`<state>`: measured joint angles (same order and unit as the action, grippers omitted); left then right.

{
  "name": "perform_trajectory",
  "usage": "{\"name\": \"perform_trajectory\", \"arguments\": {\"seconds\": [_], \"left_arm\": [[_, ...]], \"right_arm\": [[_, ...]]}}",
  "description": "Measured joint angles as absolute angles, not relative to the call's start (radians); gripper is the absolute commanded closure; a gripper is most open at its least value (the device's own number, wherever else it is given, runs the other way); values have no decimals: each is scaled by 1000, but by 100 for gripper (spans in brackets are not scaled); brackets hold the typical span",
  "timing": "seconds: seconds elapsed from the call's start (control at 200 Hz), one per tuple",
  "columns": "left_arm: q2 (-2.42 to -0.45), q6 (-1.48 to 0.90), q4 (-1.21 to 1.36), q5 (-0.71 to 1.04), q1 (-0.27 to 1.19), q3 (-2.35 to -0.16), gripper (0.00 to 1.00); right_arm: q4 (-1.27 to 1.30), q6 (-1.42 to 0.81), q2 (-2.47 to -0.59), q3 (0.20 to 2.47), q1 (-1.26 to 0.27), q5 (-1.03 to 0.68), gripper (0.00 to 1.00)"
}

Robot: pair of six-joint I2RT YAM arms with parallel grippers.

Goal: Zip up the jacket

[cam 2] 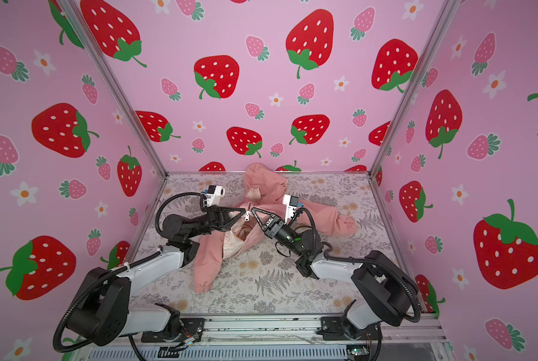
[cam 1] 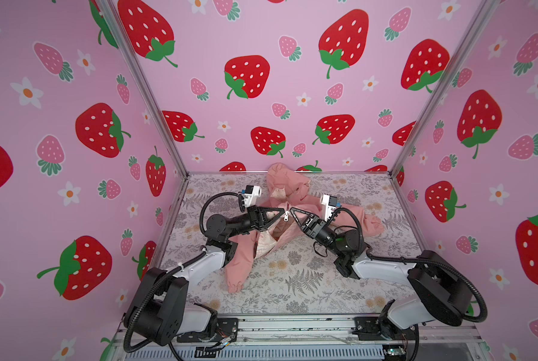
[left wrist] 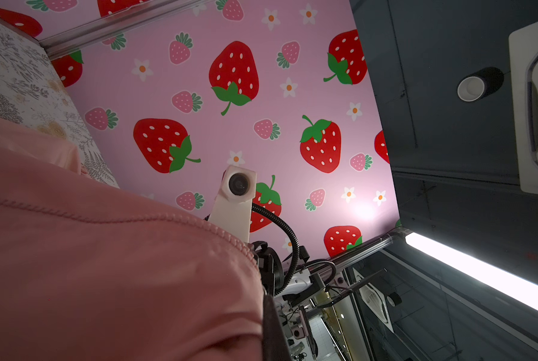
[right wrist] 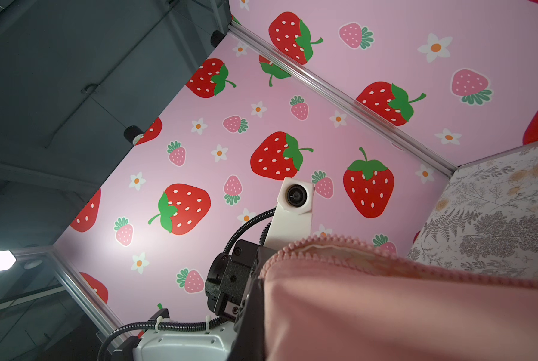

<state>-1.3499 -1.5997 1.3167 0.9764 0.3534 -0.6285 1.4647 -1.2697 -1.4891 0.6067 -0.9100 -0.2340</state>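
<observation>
**Both tools clamped on the jacket at its zipper**

The jacket (cam 1: 296,190) was spread on the flower-printed table (cam 1: 292,281), from the centre towards 12 o'clock. Its hood (cam 1: 281,176) was pushed against the rear strawberry-patterned wall (cam 1: 261,93). One sleeve (cam 1: 238,268) was stretched towards 7 o'clock and the other sleeve (cam 1: 367,220) towards 3 o'clock.

In both top views the left tool (cam 1: 279,213) and the right tool (cam 1: 292,210) were brought tip to tip at the middle of the garment. Each was closed on a front edge, with the silver zipper pull (cam 1: 286,215) hanging just below them. Below the pull the front was seen gaping, with cream lining exposed.

The jacket's 9 o'clock side was partly covered by the left arm, and the root of the 3 o'clock sleeve by the right arm. In each wrist view the tool tips were hidden behind pink fabric (left wrist: 105,265). In the right wrist view a row of zipper teeth (right wrist: 324,243) was shown along the fabric's edge.
</observation>
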Motion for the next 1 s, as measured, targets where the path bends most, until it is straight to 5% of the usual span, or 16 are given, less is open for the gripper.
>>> {"name": "perform_trajectory", "arguments": {"seconds": [1.0], "left_arm": [[-1349,-1653,1329,950,359,-633,100]], "right_arm": [[1441,-1199,-1473,599,-923,-202,100]]}}
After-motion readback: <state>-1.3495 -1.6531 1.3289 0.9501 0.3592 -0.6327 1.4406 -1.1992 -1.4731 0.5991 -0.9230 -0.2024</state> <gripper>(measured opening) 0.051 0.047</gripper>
